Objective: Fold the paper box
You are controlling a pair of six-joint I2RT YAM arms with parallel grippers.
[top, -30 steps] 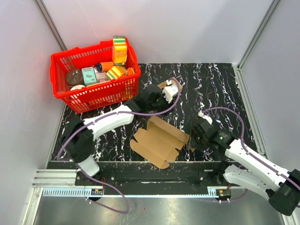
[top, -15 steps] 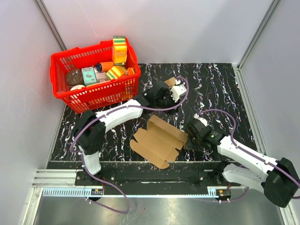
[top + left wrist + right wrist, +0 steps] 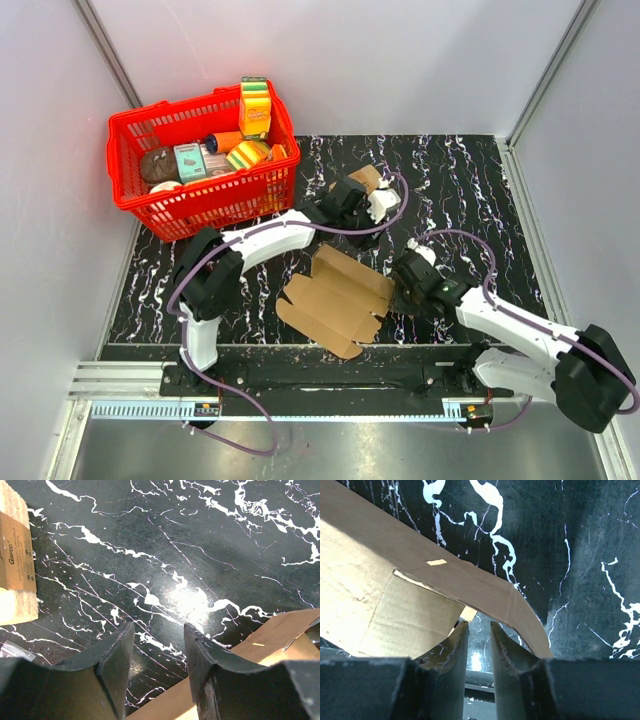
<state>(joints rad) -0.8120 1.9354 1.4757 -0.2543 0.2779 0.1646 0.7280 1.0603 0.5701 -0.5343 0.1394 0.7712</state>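
On the black marbled counter [image 3: 470,180] the brown corrugated cardboard sheet [image 3: 335,300] lies barely folded; my left jaws spread empty, whether my right jaws pinch it I cannot tell.

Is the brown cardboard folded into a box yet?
Not yet. The paper box lies mostly spread open, flaps sticking out, with no closed sides.

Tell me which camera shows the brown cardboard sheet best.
The top external view: almost the whole brown corrugated cardboard sheet shows, flaps included. The right wrist view catches only one edge close up; the left wrist view, just a corner.
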